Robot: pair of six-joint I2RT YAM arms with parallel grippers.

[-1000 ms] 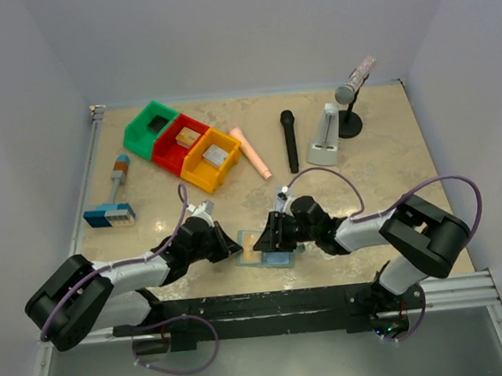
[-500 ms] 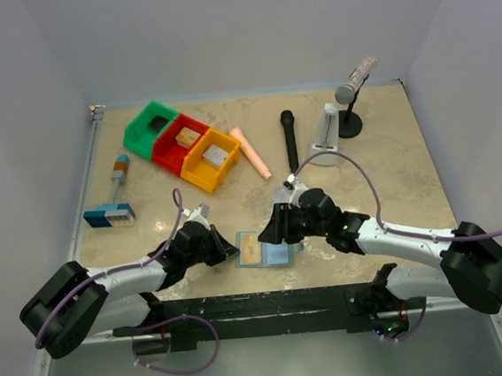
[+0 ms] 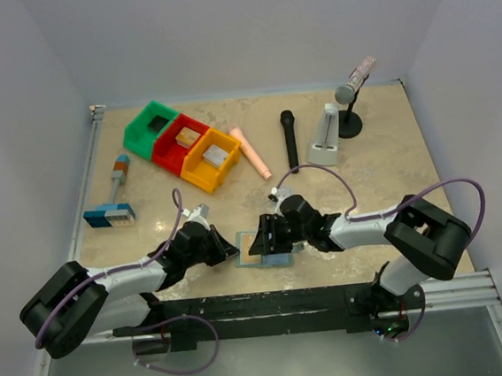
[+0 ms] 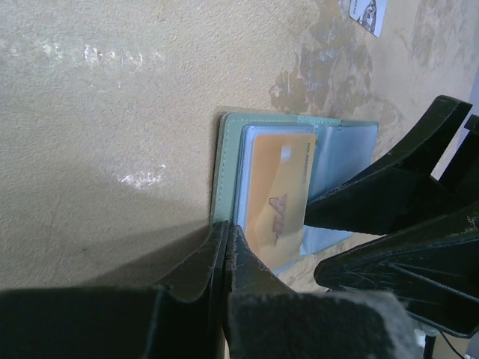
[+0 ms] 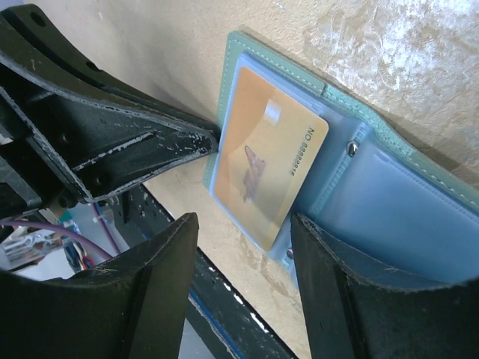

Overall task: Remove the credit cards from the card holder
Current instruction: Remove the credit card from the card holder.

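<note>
The pale teal card holder [image 5: 404,209] lies open on the table near the front edge, also visible from above [image 3: 277,259] and in the left wrist view [image 4: 224,161]. A golden credit card [image 5: 269,161] sits in its clear left pocket [image 4: 275,196], one corner poking out over the pocket's edge. My right gripper [image 5: 245,224] hovers open just above that card, one finger on each side of its near corner [image 3: 265,238]. My left gripper [image 4: 227,228] is shut, its tips resting against the holder's left edge [image 3: 230,248].
Green [image 3: 151,128], red [image 3: 180,143] and orange [image 3: 210,160] bins stand at the back left. A pink stick [image 3: 250,152], black microphone [image 3: 289,140], white stand [image 3: 324,136] and microphone stand [image 3: 349,98] are behind. A blue striped block [image 3: 110,216] lies left. The black front rail [image 3: 271,306] is close by.
My right gripper has shifted left over the card holder and its jaws have spread wider. The left gripper stays shut at the holder's left edge.
</note>
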